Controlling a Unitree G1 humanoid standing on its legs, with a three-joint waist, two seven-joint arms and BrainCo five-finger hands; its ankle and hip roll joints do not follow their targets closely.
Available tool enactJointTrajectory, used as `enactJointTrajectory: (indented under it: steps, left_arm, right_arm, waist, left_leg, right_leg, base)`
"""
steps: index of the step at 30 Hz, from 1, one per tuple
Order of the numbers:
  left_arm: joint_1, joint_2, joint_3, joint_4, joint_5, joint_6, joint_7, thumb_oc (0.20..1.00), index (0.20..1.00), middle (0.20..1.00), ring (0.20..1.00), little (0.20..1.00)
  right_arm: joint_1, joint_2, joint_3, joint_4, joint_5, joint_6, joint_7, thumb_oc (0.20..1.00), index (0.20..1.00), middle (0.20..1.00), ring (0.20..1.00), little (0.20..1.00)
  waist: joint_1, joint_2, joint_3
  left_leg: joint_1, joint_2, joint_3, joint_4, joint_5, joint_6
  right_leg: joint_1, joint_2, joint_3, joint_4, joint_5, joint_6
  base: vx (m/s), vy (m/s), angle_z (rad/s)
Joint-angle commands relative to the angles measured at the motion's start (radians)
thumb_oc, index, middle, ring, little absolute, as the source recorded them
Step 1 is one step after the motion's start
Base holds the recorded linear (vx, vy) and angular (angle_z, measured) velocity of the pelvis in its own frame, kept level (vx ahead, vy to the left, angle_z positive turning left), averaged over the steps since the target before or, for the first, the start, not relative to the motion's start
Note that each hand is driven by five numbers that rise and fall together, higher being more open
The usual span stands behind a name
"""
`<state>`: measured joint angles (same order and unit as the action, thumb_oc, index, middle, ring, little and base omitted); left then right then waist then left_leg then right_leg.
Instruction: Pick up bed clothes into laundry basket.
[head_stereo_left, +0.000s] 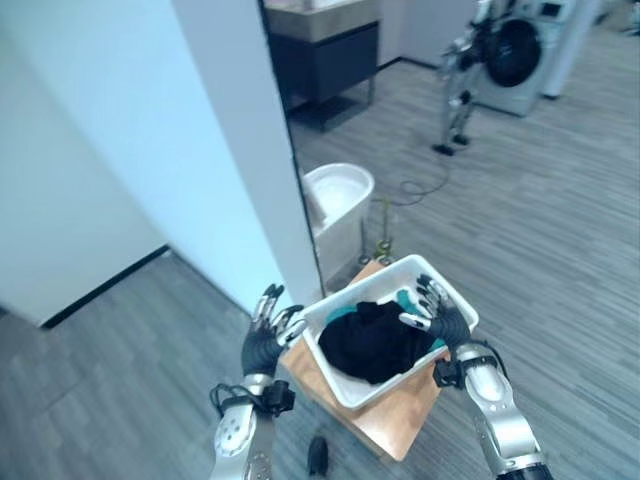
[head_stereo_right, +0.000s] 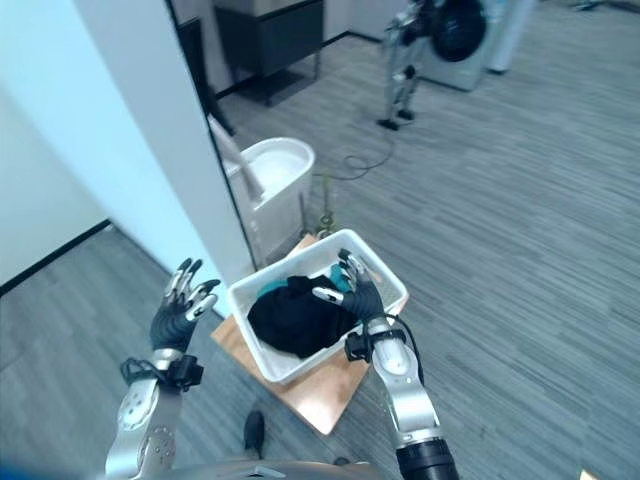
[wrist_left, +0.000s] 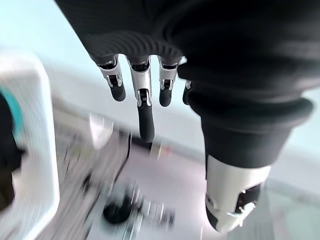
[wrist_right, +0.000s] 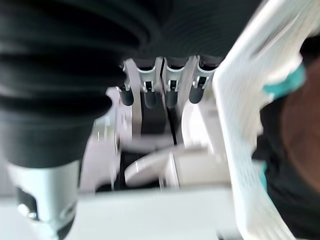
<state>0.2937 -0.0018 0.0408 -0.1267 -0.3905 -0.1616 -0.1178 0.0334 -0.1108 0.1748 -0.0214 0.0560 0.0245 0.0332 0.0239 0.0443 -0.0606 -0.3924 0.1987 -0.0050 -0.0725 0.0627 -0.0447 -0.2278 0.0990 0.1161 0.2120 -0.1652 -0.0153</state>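
With the dark clothes (head_stereo_left: 372, 340) already heaped in the white laundry basket (head_stereo_left: 455, 309) on the small wooden stand (head_stereo_left: 395, 423), I worry my left hand (head_stereo_left: 266, 338) and right hand (head_stereo_left: 443, 316), fingers spread wide and empty at its two ends, could tip it off through an uneven squeeze.

Bright, even indoor light — soft shadows — both wrist views motion-blurred.

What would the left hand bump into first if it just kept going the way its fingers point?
Probably the white partition wall. The left hand is open beside the white laundry basket, fingers pointing up and away toward the wall's base. Depth is unclear, so it might pass the wall's edge instead.
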Motion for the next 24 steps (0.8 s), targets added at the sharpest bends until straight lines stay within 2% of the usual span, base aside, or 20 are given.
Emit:
enactJointTrajectory:
  steps: [1, 2, 4, 5, 6, 7, 8, 9, 11, 12, 14, 15, 16, 17, 19, 20, 21, 22, 23, 24]
  left_arm:
    - [-0.105, 0.032, 0.025, 0.036, -0.032, -0.037, -0.009, 1.000, 1.000, 1.000, 1.000, 1.000]
    - [-0.110, 0.038, 0.032, 0.046, -0.032, -0.033, -0.017, 1.000, 1.000, 1.000, 1.000, 1.000]
    - [-0.116, 0.043, 0.046, 0.055, -0.031, -0.024, -0.027, 1.000, 1.000, 1.000, 1.000, 1.000]
    - [-0.117, 0.044, 0.047, 0.056, -0.031, -0.025, -0.028, 1.000, 1.000, 1.000, 1.000, 1.000]
    - [-0.129, 0.042, 0.049, 0.060, -0.031, -0.018, -0.031, 1.000, 1.000, 1.000, 1.000, 1.000]
    - [-0.133, 0.039, 0.046, 0.067, -0.026, -0.015, -0.030, 1.000, 1.000, 1.000, 1.000, 1.000]
    - [-0.142, 0.029, 0.038, 0.079, -0.029, -0.014, -0.033, 1.000, 1.000, 1.000, 1.000, 1.000]
    - [-0.150, 0.030, 0.027, 0.084, -0.030, -0.011, -0.035, 1.000, 1.000, 1.000, 1.000, 1.000]
    - [-0.171, 0.042, 0.013, 0.090, -0.021, -0.013, -0.028, 1.000, 1.000, 1.000, 1.000, 1.000]
    - [-0.184, 0.058, 0.004, 0.088, -0.003, -0.016, -0.013, 1.000, 1.000, 1.000, 1.000, 1.000]
    - [-0.198, 0.088, -0.001, 0.080, 0.025, -0.023, 0.014, 1.000, 1.000, 1.000, 1.000, 1.000]
    - [-0.194, 0.105, -0.001, 0.064, 0.051, -0.016, 0.029, 1.000, 1.000, 1.000, 1.000, 1.000]
    - [-0.190, 0.109, -0.001, 0.058, 0.056, -0.011, 0.027, 1.000, 1.000, 1.000, 1.000, 1.000]
    - [-0.192, 0.126, -0.005, 0.053, 0.074, -0.008, 0.031, 1.000, 1.000, 1.000, 1.000, 1.000]
    - [-0.188, 0.156, 0.009, 0.052, 0.099, 0.012, 0.051, 1.000, 1.000, 1.000, 1.000, 1.000]
    - [-0.190, 0.175, 0.009, 0.059, 0.115, 0.019, 0.060, 1.000, 1.000, 1.000, 1.000, 1.000]
    - [-0.192, 0.177, 0.009, 0.059, 0.115, 0.020, 0.061, 1.000, 1.000, 1.000, 1.000, 1.000]
    - [-0.211, 0.236, 0.000, 0.081, 0.147, 0.039, 0.072, 1.000, 1.000, 1.000, 1.000, 1.000]
    - [-0.211, 0.251, 0.004, 0.086, 0.156, 0.049, 0.073, 1.000, 1.000, 1.000, 1.000, 1.000]
    - [-0.213, 0.252, 0.005, 0.086, 0.156, 0.049, 0.073, 1.000, 1.000, 1.000, 1.000, 1.000]
  right_arm:
    - [-0.056, -0.005, -0.015, 0.019, -0.031, -0.029, -0.009, 1.000, 1.000, 1.000, 1.000, 1.000]
    - [-0.046, -0.003, -0.014, 0.016, -0.037, -0.024, -0.007, 1.000, 1.000, 1.000, 1.000, 1.000]
    - [-0.024, 0.007, -0.009, 0.018, -0.032, -0.019, 0.004, 1.000, 1.000, 1.000, 1.000, 1.000]
    - [-0.023, 0.008, -0.008, 0.017, -0.032, -0.019, 0.004, 1.000, 1.000, 1.000, 1.000, 1.000]
    - [-0.020, 0.015, -0.003, 0.028, -0.031, -0.021, 0.006, 1.000, 1.000, 1.000, 1.000, 1.000]
    - [-0.019, 0.022, -0.004, 0.043, -0.032, -0.019, 0.006, 1.000, 1.000, 1.000, 1.000, 1.000]
    - [-0.021, 0.033, -0.007, 0.062, -0.035, -0.018, 0.012, 1.000, 1.000, 1.000, 1.000, 1.000]
    - [-0.024, 0.032, -0.006, 0.061, -0.036, -0.018, 0.016, 1.000, 1.000, 1.000, 1.000, 1.000]
    - [-0.031, 0.024, -0.010, 0.060, -0.042, -0.018, 0.022, 1.000, 1.000, 1.000, 1.000, 1.000]
    - [-0.038, 0.019, -0.011, 0.060, -0.042, -0.016, 0.024, 1.000, 1.000, 1.000, 1.000, 1.000]
    - [-0.046, 0.023, -0.021, 0.059, -0.032, -0.013, 0.030, 1.000, 1.000, 1.000, 1.000, 1.000]
    - [-0.063, 0.020, -0.020, 0.052, -0.043, -0.001, 0.024, 1.000, 1.000, 1.000, 1.000, 1.000]
    - [-0.064, 0.021, -0.018, 0.047, -0.049, -0.001, 0.026, 1.000, 1.000, 1.000, 1.000, 1.000]
    - [-0.068, 0.019, -0.014, 0.044, -0.055, -0.005, 0.027, 1.000, 1.000, 1.000, 1.000, 1.000]
    - [-0.078, 0.041, -0.018, 0.042, -0.054, 0.001, 0.030, 1.000, 1.000, 1.000, 1.000, 1.000]
    - [-0.079, 0.058, -0.017, 0.039, -0.043, 0.002, 0.024, 1.000, 1.000, 1.000, 1.000, 1.000]
    - [-0.080, 0.060, -0.017, 0.039, -0.043, 0.002, 0.024, 1.000, 1.000, 1.000, 1.000, 1.000]
    - [-0.080, 0.100, -0.012, 0.027, -0.010, 0.003, 0.014, 1.000, 1.000, 1.000, 1.000, 1.000]
    - [-0.088, 0.107, 0.002, 0.025, -0.012, 0.001, 0.014, 1.000, 1.000, 1.000, 1.000, 1.000]
    - [-0.089, 0.109, 0.003, 0.025, -0.013, 0.001, 0.014, 1.000, 1.000, 1.000, 1.000, 1.000]
  waist:
    - [-0.063, -0.059, 0.013]
    - [-0.064, -0.057, 0.019]
    - [-0.074, -0.061, 0.015]
    - [-0.078, -0.062, 0.019]
    - [-0.084, -0.070, 0.018]
    - [-0.088, -0.072, 0.011]
    - [-0.104, -0.080, -0.001]
    - [-0.104, -0.084, -0.015]
    - [-0.113, -0.094, -0.035]
    - [-0.121, -0.098, -0.044]
    - [-0.127, -0.111, -0.056]
    - [-0.119, -0.105, -0.056]
    - [-0.109, -0.107, -0.053]
    - [-0.092, -0.118, -0.043]
    - [-0.082, -0.140, -0.032]
    - [-0.074, -0.142, -0.019]
    - [-0.077, -0.146, -0.020]
    - [-0.080, -0.149, -0.007]
    - [-0.074, -0.143, 0.000]
    - [-0.073, -0.146, -0.001]
  left_leg:
    - [0.074, 0.023, 0.358, -0.011, 0.045, -0.069]
    - [0.129, 0.009, 0.370, 0.007, 0.050, -0.066]
    - [0.227, -0.004, 0.396, 0.106, -0.025, -0.070]
    - [0.225, -0.003, 0.392, 0.115, -0.028, -0.069]
    - [0.273, 0.003, 0.411, 0.182, -0.090, -0.073]
    - [0.324, 0.020, 0.432, 0.202, -0.130, -0.086]
    - [0.440, 0.068, 0.488, 0.192, -0.178, -0.113]
    - [0.489, 0.088, 0.512, 0.171, -0.193, -0.131]
    - [0.560, 0.129, 0.557, 0.124, -0.182, -0.162]
    - [0.595, 0.160, 0.594, 0.096, -0.158, -0.181]
    - [0.640, 0.221, 0.682, 0.073, -0.090, -0.214]
    - [0.670, 0.197, 0.702, -0.008, -0.099, -0.217]
    - [0.659, 0.195, 0.711, -0.015, -0.106, -0.217]
    - [0.616, 0.185, 0.685, -0.015, -0.091, -0.217]
    - [0.530, 0.157, 0.593, -0.015, -0.087, -0.208]
    - [0.498, 0.151, 0.556, -0.015, -0.083, -0.199]
    - [0.491, 0.147, 0.552, -0.015, -0.078, -0.196]
    - [0.419, 0.126, 0.451, -0.015, -0.076, -0.175]
    - [0.397, 0.115, 0.419, -0.015, -0.076, -0.160]
    - [0.392, 0.114, 0.421, -0.015, -0.071, -0.158]
  right_leg:
    - [0.092, -0.173, -0.102, -0.299, 0.211, 0.065]
    - [0.098, -0.181, -0.140, -0.299, 0.217, 0.063]
    - [0.107, -0.203, -0.229, -0.299, 0.226, 0.068]
    - [0.111, -0.203, -0.232, -0.299, 0.227, 0.067]
    - [0.116, -0.218, -0.284, -0.299, 0.230, 0.069]
    - [0.119, -0.228, -0.328, -0.299, 0.229, 0.077]
    - [0.132, -0.247, -0.413, -0.299, 0.241, 0.090]
    - [0.133, -0.256, -0.461, -0.299, 0.248, 0.093]
    - [0.135, -0.281, -0.553, -0.299, 0.269, 0.099]
    - [0.138, -0.295, -0.608, -0.299, 0.280, 0.105]
    - [0.134, -0.326, -0.674, -0.299, 0.303, 0.118]
    - [0.129, -0.364, -0.713, -0.299, 0.333, 0.158]
    - [0.125, -0.394, -0.735, -0.299, 0.347, 0.168]
    - [0.120, -0.427, -0.771, -0.299, 0.374, 0.176]
    - [0.111, -0.487, -0.792, -0.299, 0.406, 0.201]
    - [0.102, -0.483, -0.752, -0.299, 0.409, 0.204]
    - [0.098, -0.487, -0.754, -0.299, 0.412, 0.201]
    - [0.062, -0.417, -0.532, -0.298, 0.378, 0.201]
    - [0.066, -0.372, -0.443, -0.291, 0.333, 0.220]
    - [0.059, -0.372, -0.439, -0.291, 0.336, 0.217]
  base:
    - [-0.50, 0.022, 2.16]
    - [-0.29, -0.023, 2.12]
    - [-0.19, -0.013, 1.03]
    - [-0.24, -0.013, 1.19]
    - [-0.20, 0.003, 1.45]
    - [-0.31, 0.066, 1.32]
    - [-0.25, 0.140, 1.46]
    - [-0.26, 0.172, 1.59]
    - [-0.22, 0.196, 1.62]
    - [-0.24, 0.258, 2.06]
    - [-0.26, 0.451, 2.04]
    - [-0.31, 0.706, 1.36]
    - [-0.38, 0.762, 1.17]
    - [-0.33, 0.592, 0.98]
    - [-0.25, 0.514, 0.98]
    - [-0.14, 0.289, 1.19]
    - [-0.11, 0.335, 0.94]
    - [-0.07, 0.343, 0.80]
    - [-0.06, 0.341, 0.89]
    - [-0.11, 0.364, 1.01]
